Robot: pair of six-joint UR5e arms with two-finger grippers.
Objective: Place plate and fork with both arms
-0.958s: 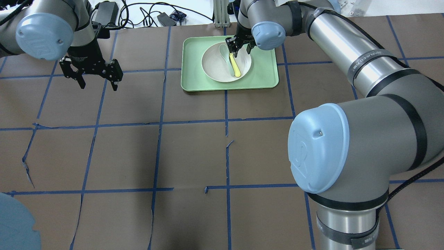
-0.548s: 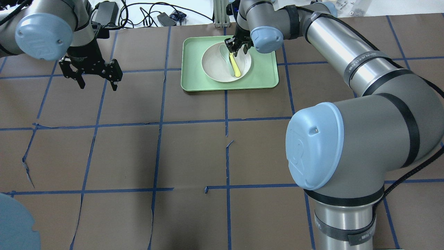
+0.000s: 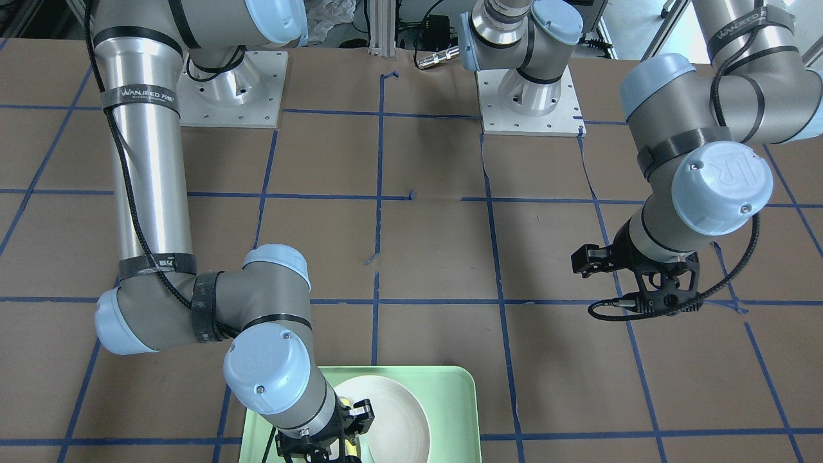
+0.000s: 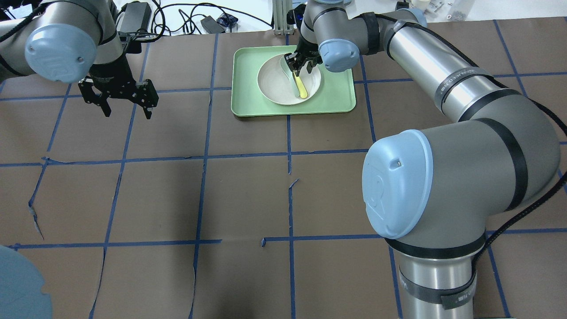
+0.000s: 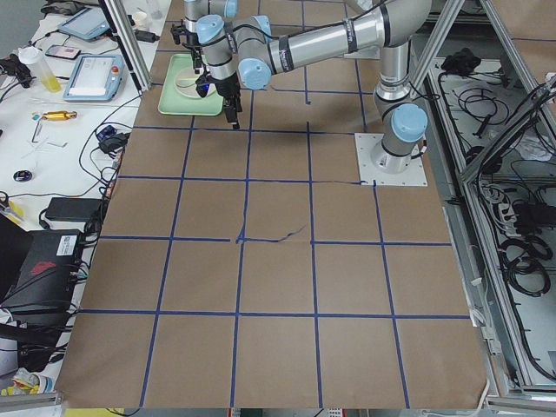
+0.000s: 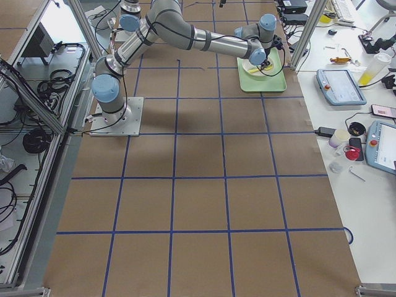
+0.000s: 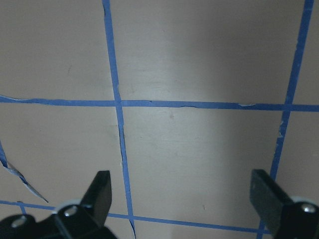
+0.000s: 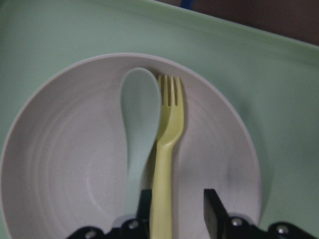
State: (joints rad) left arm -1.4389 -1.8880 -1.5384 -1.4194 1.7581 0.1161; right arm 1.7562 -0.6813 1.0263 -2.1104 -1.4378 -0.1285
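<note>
Brown table (image 4: 177, 199); on green tray (image 4: 337, 95), plate (image 8: 60, 149) with fork (image 8: 167, 149) and spoon (image 8: 139, 119).

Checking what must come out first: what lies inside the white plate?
The yellow fork and a pale green spoon lie side by side in the plate. The right tool straddles the fork's handle; in the wrist view it hides the spoon's handle end.

Left arm (image 3: 675, 119) and right arm (image 4: 425, 53): silver tubes, dark grey joint housings, light blue round caps (image 4: 396, 186) bearing an embossed logo and small screws. Black straps (image 3: 138, 98), one printed WANJEED, bind a black cable (image 3: 756, 238). Left hand (image 4: 127, 113) and right hand (image 4: 300, 70) black. Base plates (image 3: 263, 96) square, bolted.
</note>
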